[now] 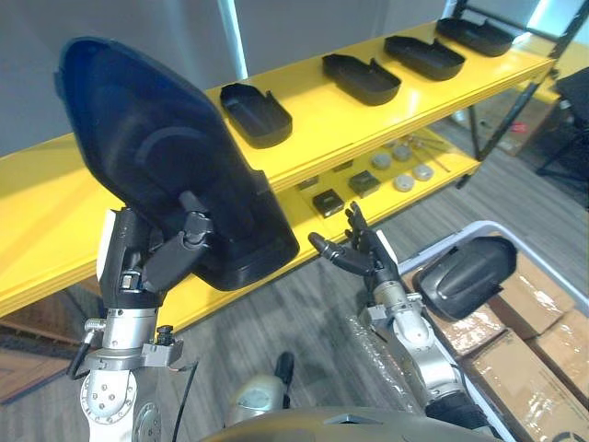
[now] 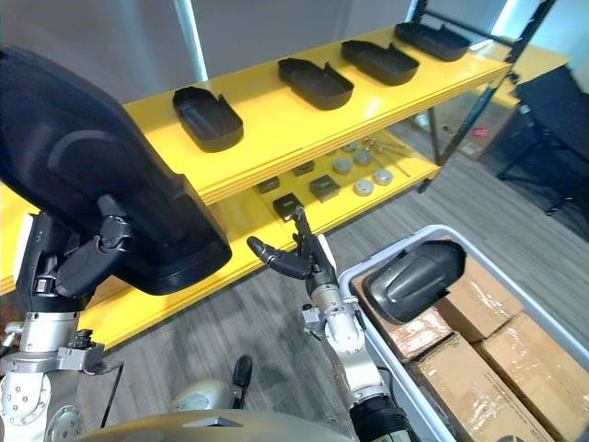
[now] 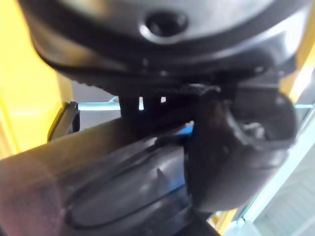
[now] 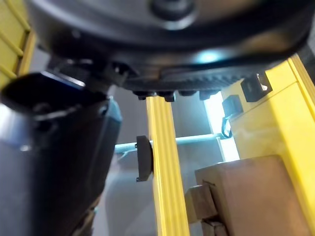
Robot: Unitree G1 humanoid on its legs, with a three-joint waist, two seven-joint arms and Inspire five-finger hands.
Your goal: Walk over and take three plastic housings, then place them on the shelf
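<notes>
Housing (image 1: 175,157), black, is clamped in my left hand (image 1: 170,249), fingers curled on it, raised near the yellow shelf (image 1: 55,203). My right hand (image 1: 366,256) hangs beside the bin (image 1: 451,236), fingers apart. I should lower the housing flat onto bare shelf, clear of the placed housings (image 1: 256,113).

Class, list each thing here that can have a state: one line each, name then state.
left hand: shut on held housing
held housing: raised, tilted, not shelved
right hand: open, empty
shelf housings: four, lying hollow side up
bin housing: lying on boxes in bin
</notes>
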